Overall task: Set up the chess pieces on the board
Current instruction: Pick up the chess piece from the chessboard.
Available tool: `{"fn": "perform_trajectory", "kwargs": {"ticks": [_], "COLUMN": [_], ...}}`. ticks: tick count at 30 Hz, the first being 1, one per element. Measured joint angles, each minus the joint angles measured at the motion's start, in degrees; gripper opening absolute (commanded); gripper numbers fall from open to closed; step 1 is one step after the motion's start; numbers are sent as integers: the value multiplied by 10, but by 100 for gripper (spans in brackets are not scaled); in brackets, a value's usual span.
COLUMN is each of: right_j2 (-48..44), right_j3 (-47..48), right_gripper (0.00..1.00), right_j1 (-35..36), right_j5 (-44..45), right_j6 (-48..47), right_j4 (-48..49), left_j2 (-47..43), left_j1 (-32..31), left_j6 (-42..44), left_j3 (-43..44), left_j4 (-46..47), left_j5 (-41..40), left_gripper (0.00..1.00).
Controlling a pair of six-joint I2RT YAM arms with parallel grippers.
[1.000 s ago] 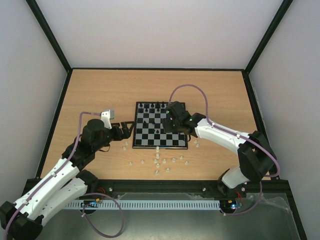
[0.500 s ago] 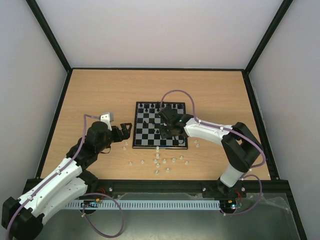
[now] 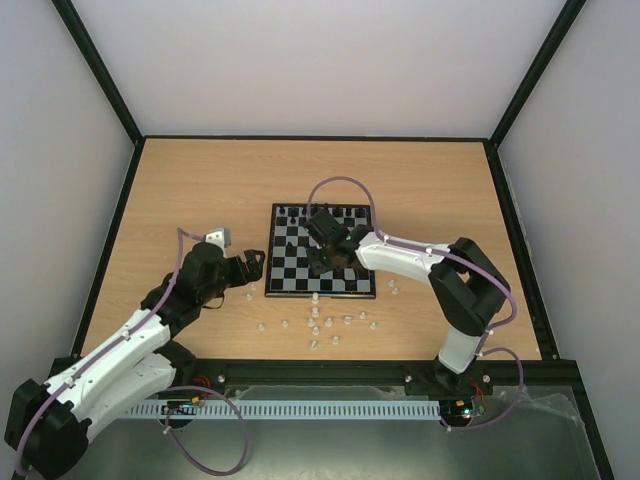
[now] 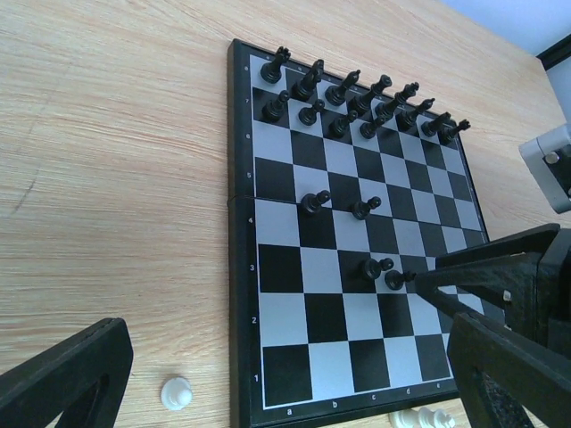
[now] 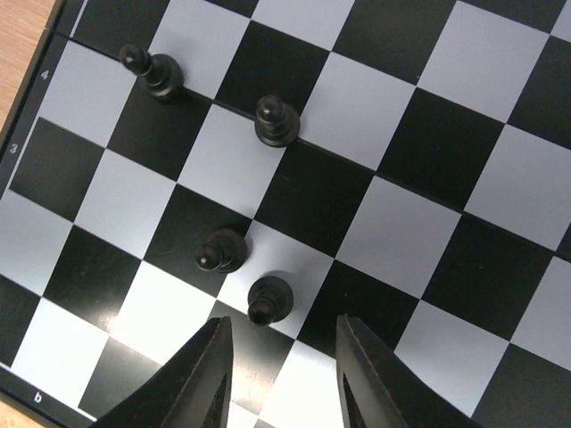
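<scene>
The board (image 3: 290,278) lies flat near the middle of the counter (image 3: 180,180), just beyond both arms. Black pieces (image 4: 357,98) stand in two rows along its far edge. Four black pawns (image 5: 277,120) stand out on the middle squares: two sit apart from each other further up the board, and two are close together nearer the lettered edge. White pieces (image 3: 318,322) are scattered on the counter just off the board's near edge, some upright and some too small to judge. The right end effector (image 5: 284,321) hangs low over the middle of the board, reaching in from the right. Its fingers (image 5: 201,379) stand a little apart with nothing between them. The nearest pawn (image 5: 268,300) of the close pair stands just ahead of that gap. Whether a fingertip touches it cannot be told. The left end effector (image 3: 247,267) is over bare counter just left of the board, pointing towards it. It is spread wide and holds nothing. In the left wrist view a single white pawn (image 4: 176,392) stands on the counter just beside the board's corner, near the left arm's own finger (image 4: 62,379).
</scene>
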Motion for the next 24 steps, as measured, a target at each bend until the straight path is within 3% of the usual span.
{"fn": "perform_trajectory", "kwargs": {"ticks": [12, 24], "right_j2": [31, 47], "right_j3": [25, 37], "right_gripper": [27, 11], "right_j1": [0, 0], "right_j5": [15, 17], "right_j6": [-7, -14], "right_j4": [-1, -6], "left_j2": [-38, -66], "left_j1": [0, 0], "left_j6": [2, -3], "left_j3": [-26, -40], "left_j4": [-4, -5], "left_j5": [5, -1], "left_gripper": [100, 99]}}
